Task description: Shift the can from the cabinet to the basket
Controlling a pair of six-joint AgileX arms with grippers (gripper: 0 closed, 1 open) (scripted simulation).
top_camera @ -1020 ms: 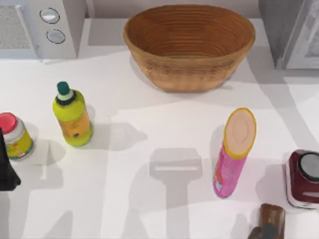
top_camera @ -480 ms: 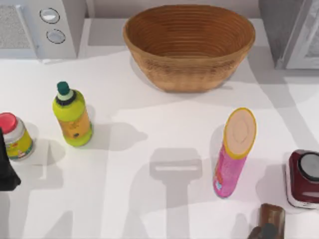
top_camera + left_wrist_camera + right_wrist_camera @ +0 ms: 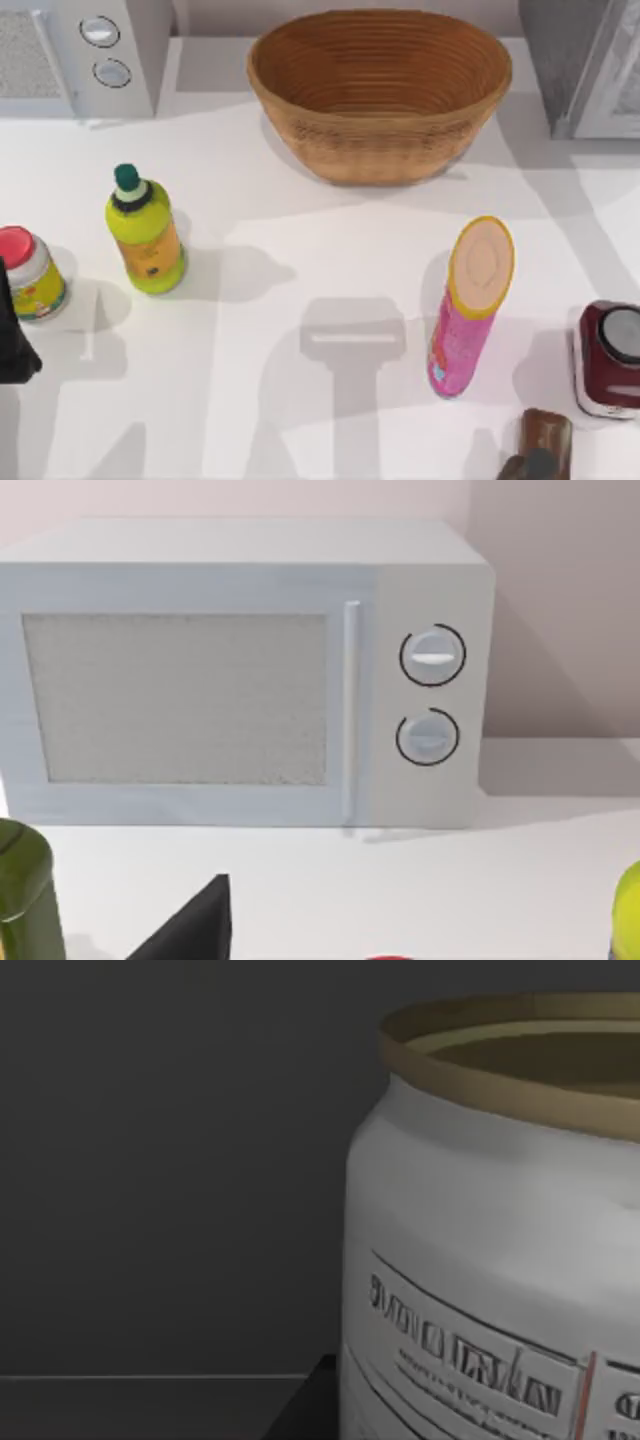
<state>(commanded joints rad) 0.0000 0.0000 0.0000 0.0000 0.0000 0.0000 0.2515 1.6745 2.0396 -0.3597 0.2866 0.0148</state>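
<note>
Top view: basket point(image 3: 380, 95) sits at the back middle of the table point(image 3: 300, 250), upright. Cabinet point(image 3: 585, 65) is at the back right corner, with its paler door panel on the right side. White microwave point(image 3: 85, 55) with two round knobs is at the back left corner. Green-yellow bottle point(image 3: 146, 232) stands on the left half, and a red-lidded jar point(image 3: 30, 272) stands near the left edge, apart from the bottle. Pink tube point(image 3: 468, 308) with a yellow-rimmed lid stands on the right half, in front of the basket and well apart from it. Dark red box-like thing point(image 3: 606, 360) sits at the right edge, and a brown thing point(image 3: 540, 445) lies at the front edge beside it. My left arm point(image 3: 12, 335) is a dark shape at the left edge, just in front of the jar; I cannot tell how its fingers stand.

Right wrist view: can point(image 3: 500, 1250) is very close up, silver, upright, with printed text and a brassy rim, against a dark grey wall of the cabinet point(image 3: 170, 1160). I cannot tell whether my right fingers are apart or together.

Left wrist view: microwave point(image 3: 240, 675) faces the camera, door shut.
</note>
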